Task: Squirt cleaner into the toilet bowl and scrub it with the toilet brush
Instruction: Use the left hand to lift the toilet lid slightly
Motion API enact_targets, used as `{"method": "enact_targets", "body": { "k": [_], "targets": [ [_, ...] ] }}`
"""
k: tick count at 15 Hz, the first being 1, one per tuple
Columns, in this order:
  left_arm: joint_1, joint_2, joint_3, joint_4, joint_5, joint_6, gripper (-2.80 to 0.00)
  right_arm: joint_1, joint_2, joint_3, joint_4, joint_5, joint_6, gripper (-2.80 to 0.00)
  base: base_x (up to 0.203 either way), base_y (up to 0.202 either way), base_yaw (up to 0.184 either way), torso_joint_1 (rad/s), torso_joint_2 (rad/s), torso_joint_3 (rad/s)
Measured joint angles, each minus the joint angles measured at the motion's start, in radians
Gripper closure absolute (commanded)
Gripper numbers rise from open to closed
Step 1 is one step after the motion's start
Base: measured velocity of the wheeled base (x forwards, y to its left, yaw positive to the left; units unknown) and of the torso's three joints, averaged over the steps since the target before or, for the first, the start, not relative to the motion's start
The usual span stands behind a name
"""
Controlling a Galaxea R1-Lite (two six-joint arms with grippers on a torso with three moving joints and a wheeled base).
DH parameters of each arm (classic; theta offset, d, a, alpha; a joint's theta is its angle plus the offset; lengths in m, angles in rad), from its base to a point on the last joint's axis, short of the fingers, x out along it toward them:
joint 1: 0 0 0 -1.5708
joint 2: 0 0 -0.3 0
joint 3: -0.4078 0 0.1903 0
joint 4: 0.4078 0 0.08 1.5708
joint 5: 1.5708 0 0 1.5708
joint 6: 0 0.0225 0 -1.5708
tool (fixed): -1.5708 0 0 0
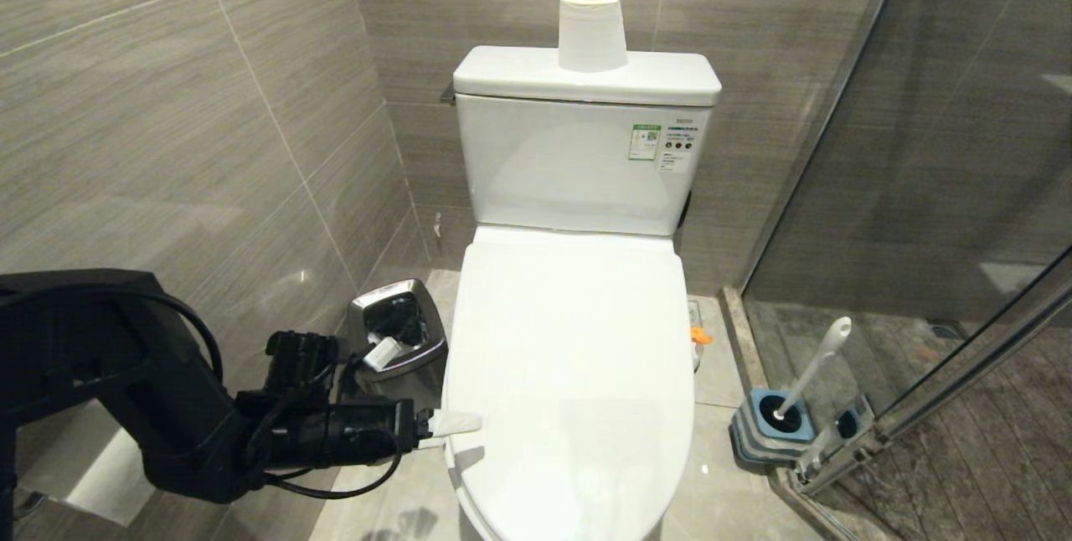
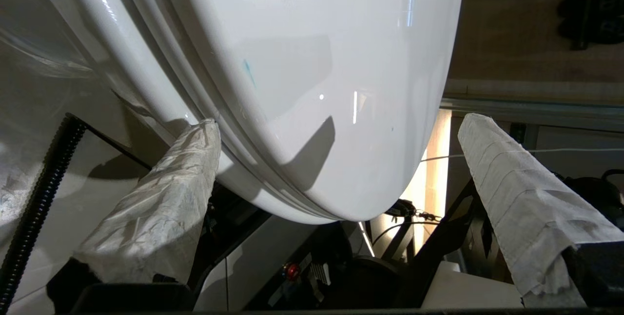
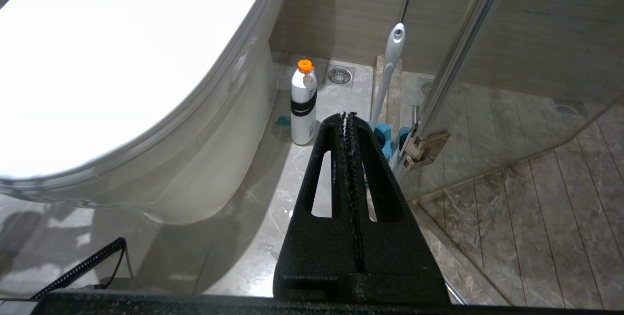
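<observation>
Our left gripper (image 1: 456,424) at closed toilet lid (image 1: 578,357) edge, jaws apart; our right gripper (image 3: 347,116) jaws together, near toilet brush (image 3: 390,68).

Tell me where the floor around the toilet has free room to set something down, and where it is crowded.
Free: the floor tiles in front of the white bottle, between the toilet bowl and the glass door frame. Crowded: the far side, where the steel bin fills the gap to the wall and the left gripper straddles the lid's edge; also around the toilet brush.
</observation>
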State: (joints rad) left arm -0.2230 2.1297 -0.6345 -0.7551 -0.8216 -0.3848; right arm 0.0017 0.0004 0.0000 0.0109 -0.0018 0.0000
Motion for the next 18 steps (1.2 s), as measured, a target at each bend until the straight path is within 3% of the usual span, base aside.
{"method": "enact_targets", "body": {
  "k": [3,11,14,18],
  "targets": [
    [-0.021,0.007,-0.002,0.0,0.018,0.037,-2.8,0.0,0.0,0.0,0.0,0.0,0.0,0.0,0.0,0.0,0.0,0.0,0.0,0.0],
    [-0.023,0.013,-0.014,0.0,0.059,0.048,-2.8,0.0,0.0,0.0,0.0,0.0,0.0,0.0,0.0,0.0,0.0,0.0,0.0,0.0],
    [-0.026,0.021,-0.015,0.01,0.074,0.115,-2.8,0.0,0.0,0.0,0.0,0.0,0.0,0.0,0.0,0.0,0.0,0.0,0.0,0.0],
    [-0.027,0.032,-0.015,0.011,0.085,0.142,-2.8,0.0,0.0,0.0,0.0,0.0,0.0,0.0,0.0,0.0,0.0,0.0,0.0,0.0]
  ]
}}
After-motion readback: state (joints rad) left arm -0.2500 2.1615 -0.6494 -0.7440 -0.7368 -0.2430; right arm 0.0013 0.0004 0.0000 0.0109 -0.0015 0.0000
